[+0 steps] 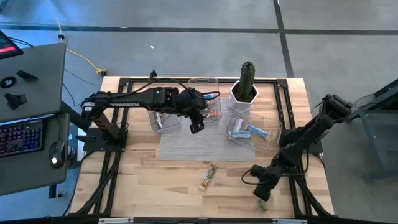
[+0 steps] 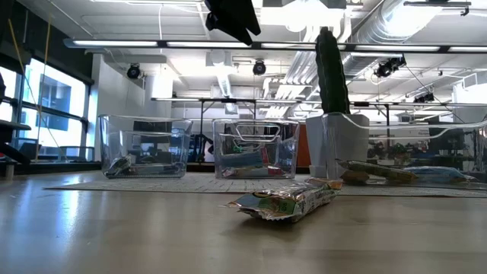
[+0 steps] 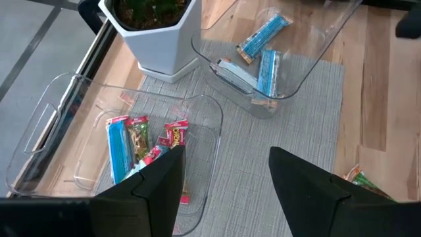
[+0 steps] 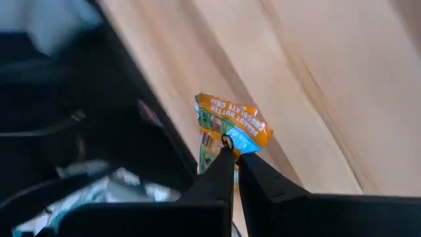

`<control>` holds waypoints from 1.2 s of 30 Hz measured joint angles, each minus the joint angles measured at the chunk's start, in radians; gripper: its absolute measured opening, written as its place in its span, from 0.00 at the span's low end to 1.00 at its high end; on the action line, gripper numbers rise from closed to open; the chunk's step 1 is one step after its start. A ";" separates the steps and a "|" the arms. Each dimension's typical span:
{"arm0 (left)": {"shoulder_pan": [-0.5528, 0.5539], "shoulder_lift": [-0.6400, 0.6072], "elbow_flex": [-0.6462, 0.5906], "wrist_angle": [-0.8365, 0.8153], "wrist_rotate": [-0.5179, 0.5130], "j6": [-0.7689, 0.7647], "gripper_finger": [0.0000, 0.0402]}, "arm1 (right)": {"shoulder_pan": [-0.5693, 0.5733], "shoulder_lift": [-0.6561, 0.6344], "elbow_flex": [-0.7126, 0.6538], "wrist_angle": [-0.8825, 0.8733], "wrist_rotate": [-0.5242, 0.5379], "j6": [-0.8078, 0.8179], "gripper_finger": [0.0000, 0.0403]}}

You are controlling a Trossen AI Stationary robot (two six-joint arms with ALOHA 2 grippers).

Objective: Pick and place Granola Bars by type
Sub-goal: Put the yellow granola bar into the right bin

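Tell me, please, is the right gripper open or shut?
Shut. In its wrist view the right gripper has both fingers pressed together on the end of an orange-and-blue granola bar at the table's edge.

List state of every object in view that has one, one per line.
left gripper: open, empty, above the middle bin
right gripper: shut on orange-blue bar at the table's front right edge
green bar: loose on table
middle bin: holds several bars
right bin: holds blue bars

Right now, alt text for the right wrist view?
The right gripper, shut, pinches the edge of an orange, blue and green granola bar at the wooden table's edge, beside the dark frame.
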 joint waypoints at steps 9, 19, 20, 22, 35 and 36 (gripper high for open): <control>0.000 0.000 0.000 0.002 0.000 0.000 0.53 | -0.168 -0.001 0.212 -0.182 0.281 -0.483 0.00; 0.000 0.000 0.000 0.001 0.000 0.000 0.53 | -0.327 -0.003 0.564 -0.912 0.565 -0.710 0.00; 0.000 0.000 0.000 0.001 0.000 0.000 0.53 | -0.334 -0.003 0.596 -0.977 0.584 -0.719 0.00; 0.000 0.000 0.000 0.001 0.000 0.000 0.53 | -0.350 -0.003 0.652 -1.109 0.632 -0.720 0.00; 0.000 0.000 0.000 -0.007 0.000 0.000 0.53 | -0.535 -0.048 0.478 -1.256 0.669 -0.676 0.00; 0.000 0.000 0.000 -0.009 0.000 0.000 0.53 | -0.546 -0.049 0.457 -1.244 0.654 -0.681 0.00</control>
